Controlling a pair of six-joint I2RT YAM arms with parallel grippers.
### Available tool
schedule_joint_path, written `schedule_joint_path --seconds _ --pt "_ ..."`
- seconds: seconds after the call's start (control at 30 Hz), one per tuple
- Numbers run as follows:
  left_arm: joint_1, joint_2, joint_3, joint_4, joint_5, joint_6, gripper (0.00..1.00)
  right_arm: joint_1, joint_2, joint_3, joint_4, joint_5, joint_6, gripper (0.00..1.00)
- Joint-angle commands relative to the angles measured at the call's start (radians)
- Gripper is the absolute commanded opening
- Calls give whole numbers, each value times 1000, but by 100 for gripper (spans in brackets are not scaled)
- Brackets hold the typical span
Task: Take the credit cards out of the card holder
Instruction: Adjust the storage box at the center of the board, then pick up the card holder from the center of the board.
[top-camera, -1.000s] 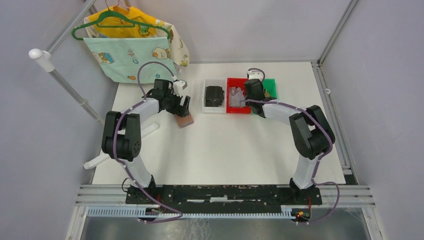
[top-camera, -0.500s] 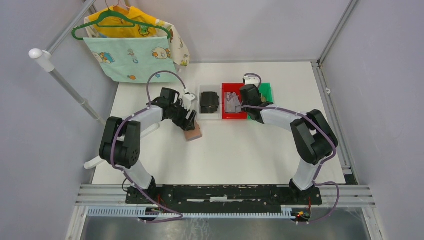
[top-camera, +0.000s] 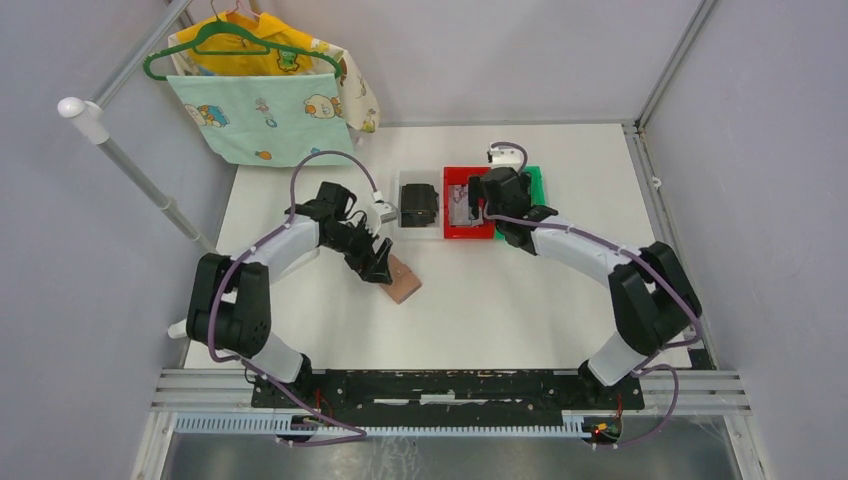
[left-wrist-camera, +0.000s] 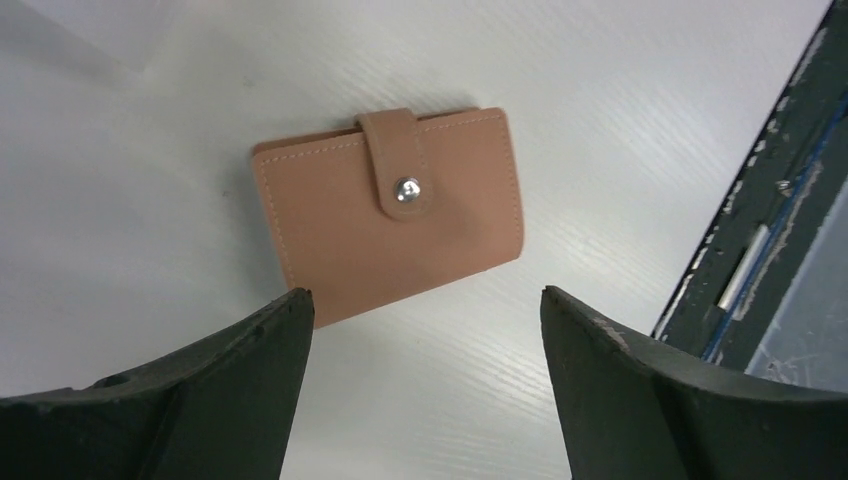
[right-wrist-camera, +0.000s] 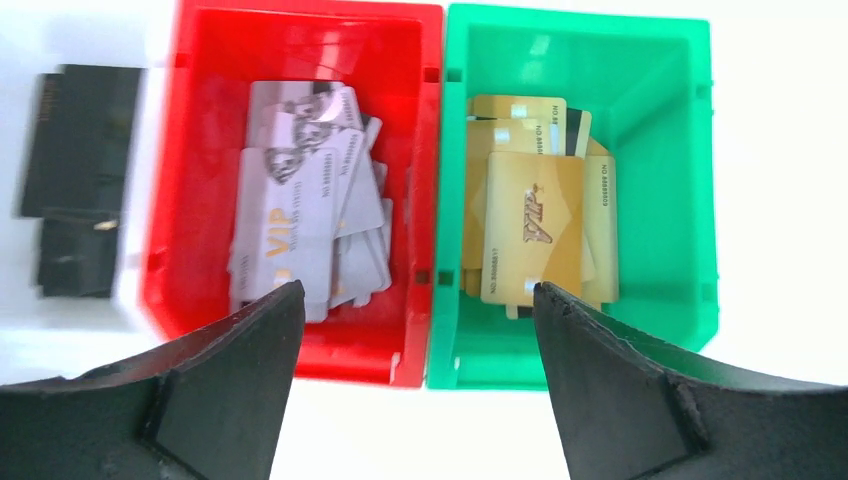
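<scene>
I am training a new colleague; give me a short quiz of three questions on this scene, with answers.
1. True or false: the card holder lies closed, its tab snapped.
2. Which bin holds the grey credit cards: A red, B green, C white?
3. Fill in: the left gripper and the right gripper both have ____ jaws.
Key: 1 true; 2 A, the red bin; 3 open.

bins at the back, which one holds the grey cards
The red bin, in the middle; the green bin holds gold cards, the white bin a black block.
</scene>
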Motion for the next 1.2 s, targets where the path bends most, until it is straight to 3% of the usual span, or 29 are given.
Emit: schedule_joint_path --seconds 0.0,0.07,0.17,0.23,0.43,0.53,0.73,0.97,1.17 --pt "33 -69 123 -141 166 69 92 76 -171 -62 35 -18 0 91" --pt "70 -84 166 -185 215 66 97 124 -197 -87 38 -109 17 92" --pt "109 -104 207 -204 175 21 100 203 -173 -95 38 -311 76 95" --pt "125 -131 200 -206 134 6 100 267 -149 -109 85 -368 112 95" --pt "138 -217 118 -314 126 157 97 338 19 -55 124 -527 172 83" --pt "138 -235 98 -365 137 191 97 342 71 -21 113 -520 159 83" --pt "138 -264 90 -359 138 184 91 378 161 59 73 -479 103 95" --pt "138 -247 108 -359 131 166 87 395 229 73 71 -430 101 88" --pt "138 -288 74 -294 115 123 90 407 244 59 70 -405 86 86"
